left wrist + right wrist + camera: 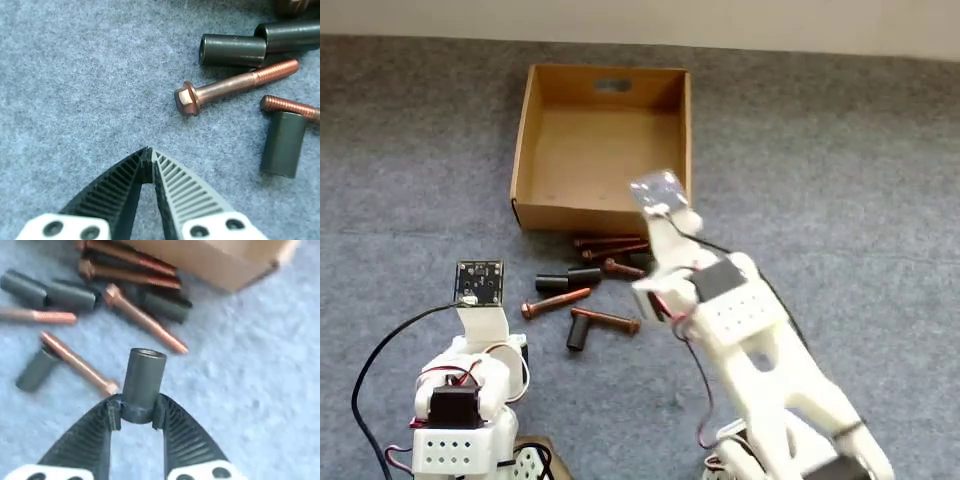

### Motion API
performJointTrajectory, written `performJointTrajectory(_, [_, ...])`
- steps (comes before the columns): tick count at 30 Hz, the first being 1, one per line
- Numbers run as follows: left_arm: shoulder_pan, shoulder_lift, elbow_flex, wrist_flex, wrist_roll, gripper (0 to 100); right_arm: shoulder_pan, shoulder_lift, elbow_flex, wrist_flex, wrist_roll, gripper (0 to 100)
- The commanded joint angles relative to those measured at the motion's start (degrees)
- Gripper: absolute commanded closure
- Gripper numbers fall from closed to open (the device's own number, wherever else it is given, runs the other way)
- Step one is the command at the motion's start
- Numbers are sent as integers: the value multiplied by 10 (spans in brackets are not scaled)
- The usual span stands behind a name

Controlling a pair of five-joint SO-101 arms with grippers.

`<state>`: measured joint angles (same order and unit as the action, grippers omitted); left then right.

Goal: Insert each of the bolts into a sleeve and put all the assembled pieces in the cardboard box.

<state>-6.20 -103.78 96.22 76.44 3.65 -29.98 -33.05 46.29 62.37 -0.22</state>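
My right gripper (136, 410) is shut on a dark sleeve (142, 380), held upright with its open end up, above the carpet. Beyond it lie copper bolts (145, 319) and more dark sleeves (72, 295), with the cardboard box (225, 260) behind them. One bolt (80, 364) lies against a sleeve (35, 371). My left gripper (148, 152) is shut with nothing in it, just short of a bolt's head (188, 98). In the high view the box (525, 150) stands empty, and the bolts (555, 300) and sleeves (553, 283) lie before its front wall.
Grey carpet covers the table. The right arm (750, 330) stretches from the front right toward the box's front right corner. At the front left sits the left arm (460, 400). Open carpet lies on both sides of the box.
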Motion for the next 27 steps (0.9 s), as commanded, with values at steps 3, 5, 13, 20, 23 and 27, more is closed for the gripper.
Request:
performJointTrajectory(3, [0,-1,10,2,-2,992,123,-65,109,-4,69,993])
performJointTrajectory(5, [0,-1,10,2,-2,992,160,-66,156,-28,84,993])
performJointTrajectory(13, [0,-1,10,2,-1,992,204,-67,246,-44,175,989])
performJointTrajectory(20, [0,-1,10,2,-1,992,204,-67,247,-41,181,823])
performJointTrajectory(23, [0,-1,10,2,-1,992,204,-68,241,-41,181,798])
performJointTrajectory(27, [0,-1,10,2,-1,992,204,-69,239,-46,180,800])
